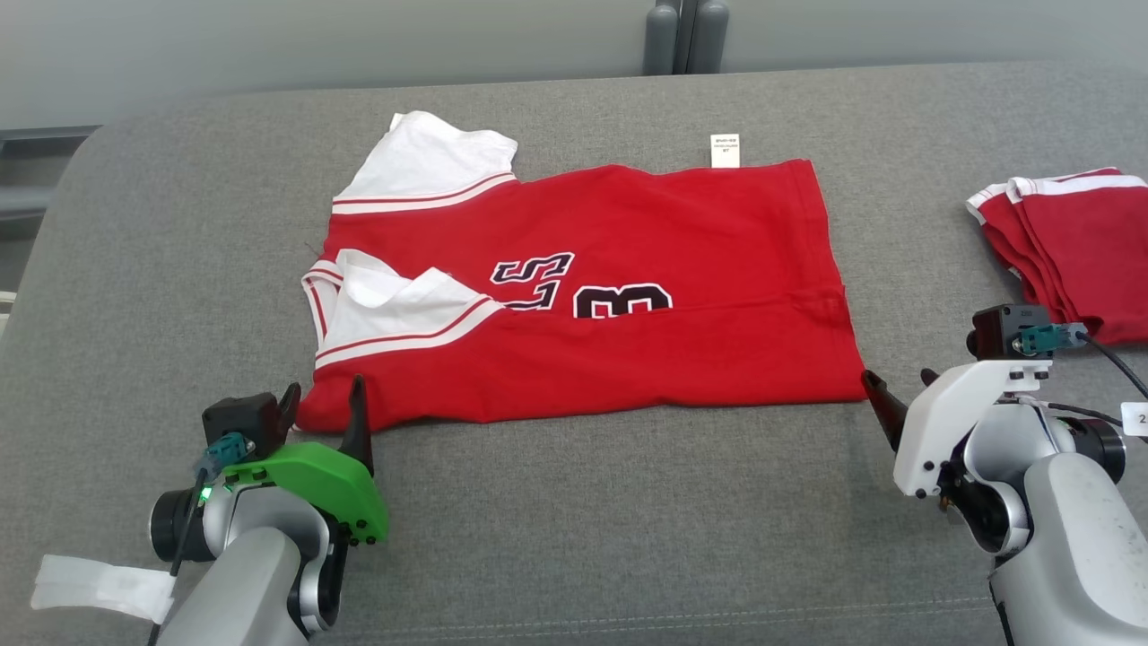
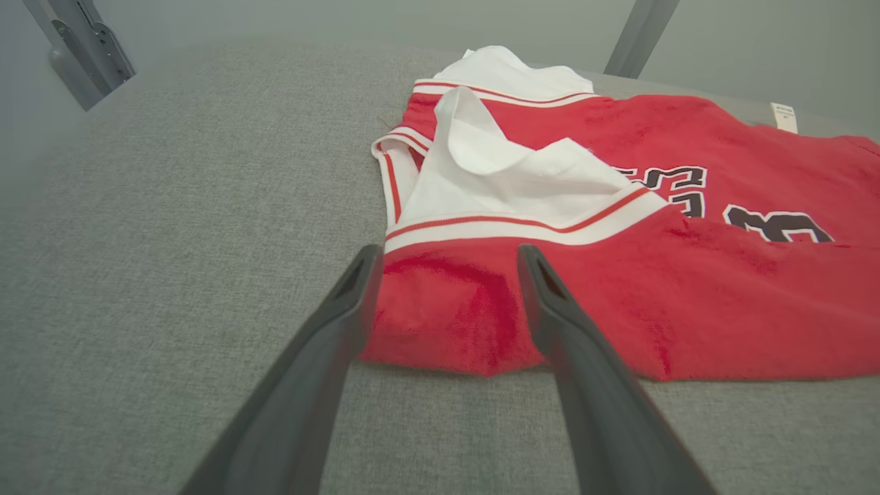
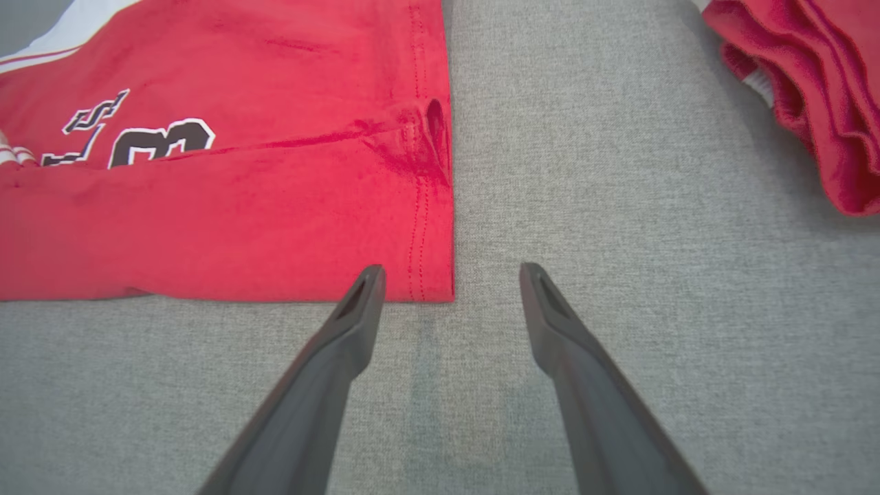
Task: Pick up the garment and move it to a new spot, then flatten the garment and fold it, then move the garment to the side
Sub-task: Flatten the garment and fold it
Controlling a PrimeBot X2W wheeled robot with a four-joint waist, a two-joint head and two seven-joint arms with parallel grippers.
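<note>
The jersey [image 1: 628, 359] lay flat on the grey pad [image 1: 538, 538], its near edge folded over. The left gripper [image 1: 325, 399] stood with jaws apart, the near collar-end corner between them. The right gripper [image 1: 897, 381], jaws likewise apart, sat at the near hem corner.

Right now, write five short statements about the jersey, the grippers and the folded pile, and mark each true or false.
1. The left gripper and the right gripper stand open. True.
2. The left gripper holds the red jersey in the air. False: it lies spread on the grey surface, ungripped.
3. A white label sticks out at the jersey's far edge. True.
4. The folded red pile lies at the robot's left. False: at its right.
5. The right gripper rests on that pile. False: it is by the jersey's near right corner.
</note>
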